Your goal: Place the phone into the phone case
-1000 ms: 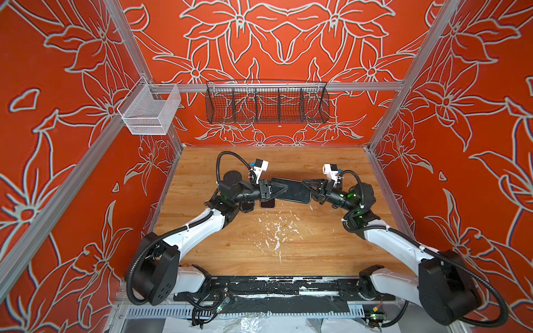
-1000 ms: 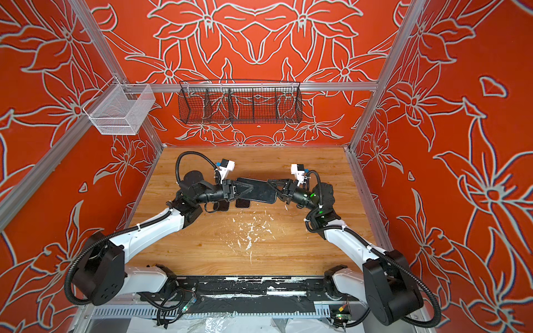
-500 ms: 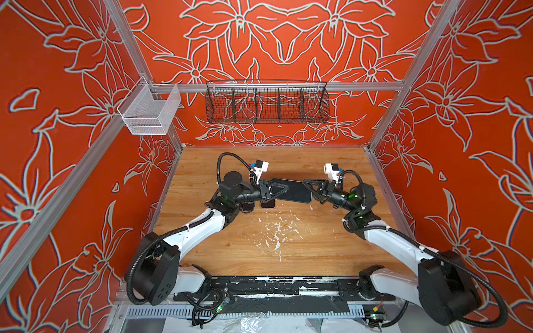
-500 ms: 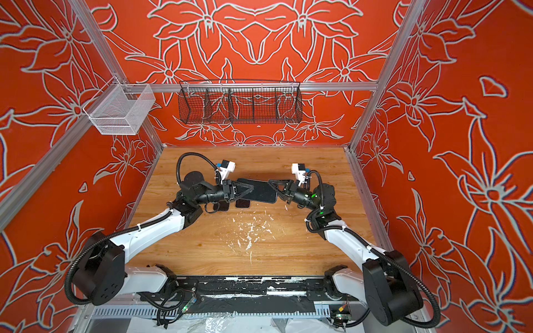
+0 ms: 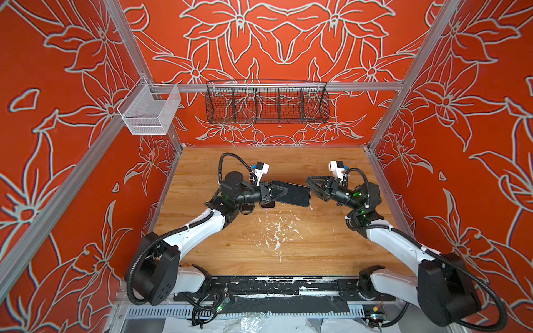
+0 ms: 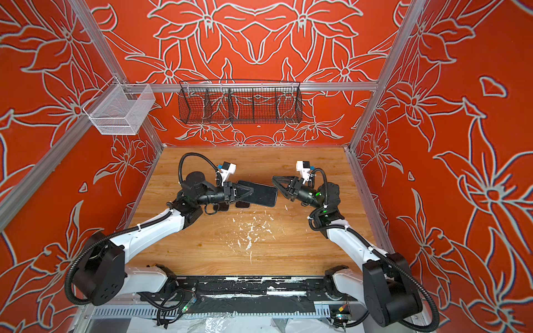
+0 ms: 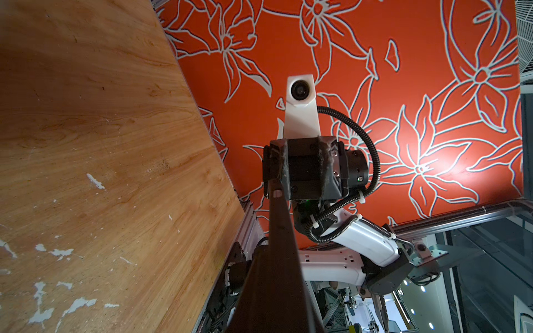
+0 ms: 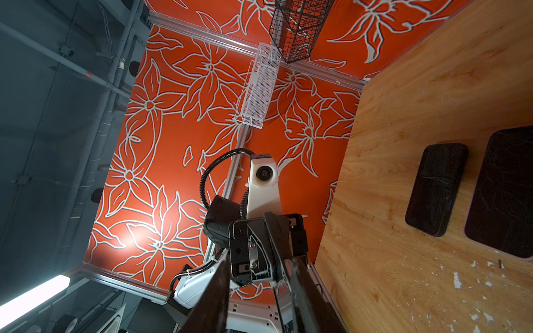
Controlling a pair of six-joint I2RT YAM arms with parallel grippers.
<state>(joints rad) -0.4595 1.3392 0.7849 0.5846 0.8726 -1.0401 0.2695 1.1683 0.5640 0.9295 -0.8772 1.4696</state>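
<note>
Black and glossy, the phone hangs flat above the middle of the desk, a little nearer to its far edge. The left claw is closed on one short end of it, and the other end is free. The right claw stands just beside this free end, toward the right edge, with its jaws apart and nothing between them. Whether the case is already around the phone, I cannot tell. On the desk below lie a smaller dark shape and a bigger dark shape; whether they are things or shadows is not clear. I judge the phone stiff, thin and rather light, with smooth faces that slip easily and glass that can crack. It is better to pinch it across the flat faces near an end, or by the long edges, with moderate force.
</note>
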